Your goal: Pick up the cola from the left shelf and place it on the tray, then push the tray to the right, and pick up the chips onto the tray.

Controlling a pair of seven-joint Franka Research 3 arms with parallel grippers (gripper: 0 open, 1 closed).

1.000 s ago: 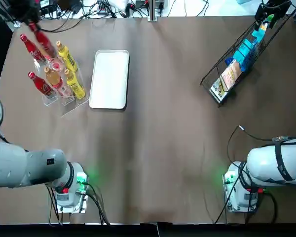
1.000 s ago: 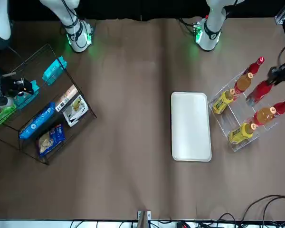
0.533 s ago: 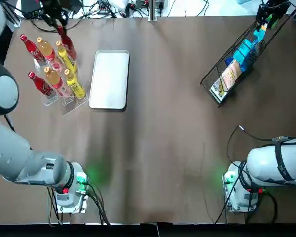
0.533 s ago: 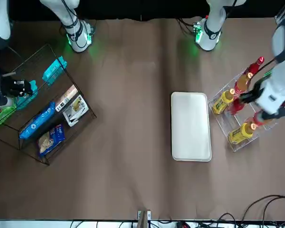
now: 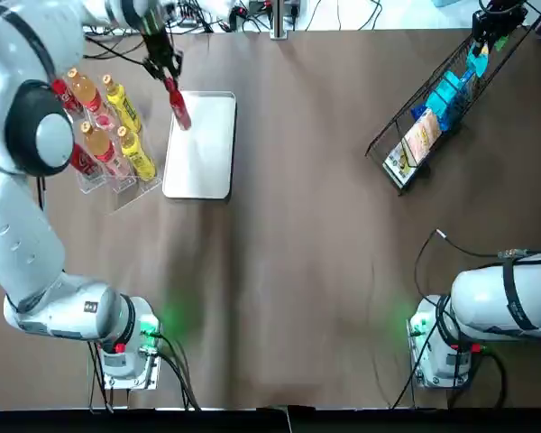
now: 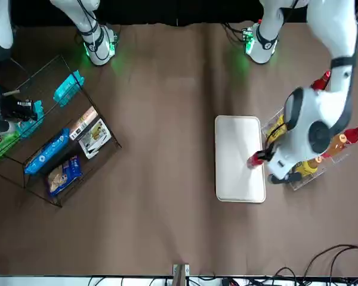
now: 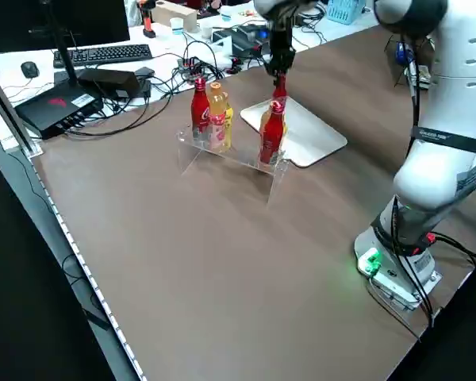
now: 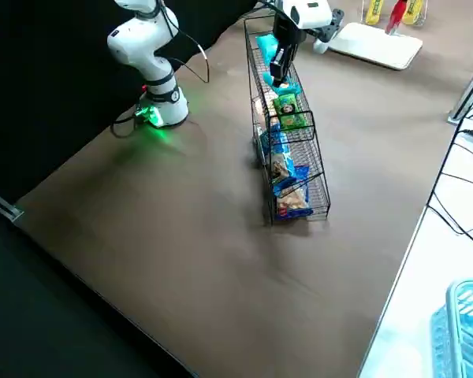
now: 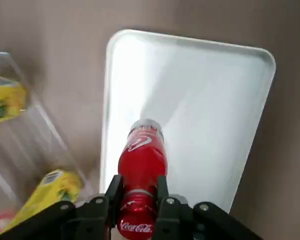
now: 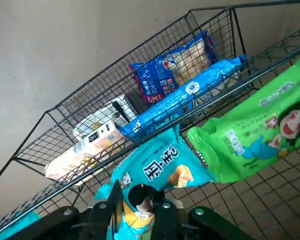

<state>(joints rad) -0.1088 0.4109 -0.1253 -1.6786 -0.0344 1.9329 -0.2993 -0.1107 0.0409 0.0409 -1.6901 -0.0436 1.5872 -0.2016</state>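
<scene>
My left gripper (image 5: 165, 74) is shut on a red cola bottle (image 5: 178, 106) and holds it just above the far end of the white tray (image 5: 198, 153). The left wrist view shows the bottle (image 9: 141, 165) between the fingers (image 9: 113, 192), with the tray (image 9: 200, 95) below it. My right gripper (image 5: 487, 34) is at the far right, inside the wire shelf (image 5: 433, 108). In the right wrist view it (image 10: 139, 202) is shut on a teal chips bag (image 10: 160, 165).
A clear bottle rack (image 5: 108, 144) left of the tray holds several red, orange and yellow bottles. The wire shelf also holds a green bag (image 10: 260, 130), blue packets (image 10: 185, 95) and a small box (image 10: 85, 150). Cables lie along the table's far edge.
My left gripper has carried the cola bottle from over the bottle rack to the right, to above the tray. The right arm has stayed at the wire shelf.
</scene>
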